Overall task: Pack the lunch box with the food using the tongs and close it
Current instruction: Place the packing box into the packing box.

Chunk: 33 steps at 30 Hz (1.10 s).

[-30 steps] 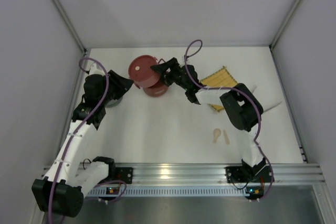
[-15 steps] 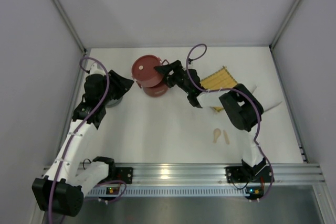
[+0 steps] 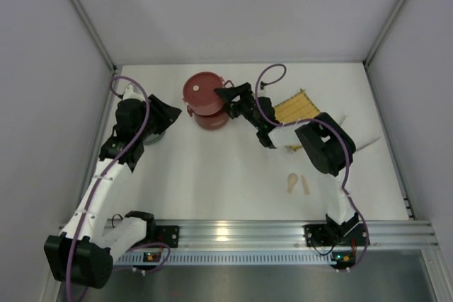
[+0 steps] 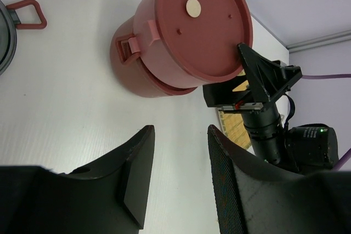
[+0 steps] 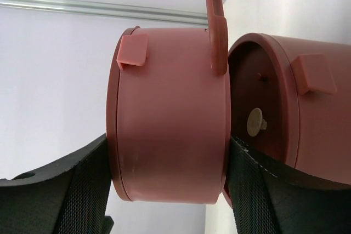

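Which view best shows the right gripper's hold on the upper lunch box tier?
The right wrist view: both fingers flank the upper tier, pressing its sides. The left wrist view shows its lid and one finger at the rim. The top view shows it small, with the right gripper at its edge.

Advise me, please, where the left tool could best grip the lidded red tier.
On the lidded tier, probably take the small side handle from the left: it juts toward the left tool, while the right tool clamps lid and base.
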Tool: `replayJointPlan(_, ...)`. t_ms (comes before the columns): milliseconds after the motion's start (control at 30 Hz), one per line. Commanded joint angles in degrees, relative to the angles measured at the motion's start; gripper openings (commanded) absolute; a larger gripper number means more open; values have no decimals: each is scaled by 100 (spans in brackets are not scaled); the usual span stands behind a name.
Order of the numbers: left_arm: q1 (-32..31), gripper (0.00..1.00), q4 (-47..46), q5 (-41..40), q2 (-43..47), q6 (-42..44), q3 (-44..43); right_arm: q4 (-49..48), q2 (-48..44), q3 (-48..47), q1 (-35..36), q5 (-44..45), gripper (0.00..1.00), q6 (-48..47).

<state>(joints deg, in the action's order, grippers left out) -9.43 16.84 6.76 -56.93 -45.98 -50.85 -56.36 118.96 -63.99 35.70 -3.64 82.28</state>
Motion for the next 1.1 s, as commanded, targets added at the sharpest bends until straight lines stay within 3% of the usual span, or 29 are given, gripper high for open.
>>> replayJointPlan(0, -6, 49, -93, 9, -20, 124, -224, -1650, 48, -88, -90, 250, 0, 323)
replayJointPlan(633, -6, 49, -164, 44, -108, 133, -180, -1580, -48, 211, -90, 329, 0, 201)
replayJointPlan(833, -6, 49, -164, 44, -135, 133, -180, -1291, -214, 299, -90, 302, 11, 95)
replayJointPlan(1067, -6, 48, -172, 53, -161, 133, -171, -220, -470, 167, -55, 188, 27, -265)
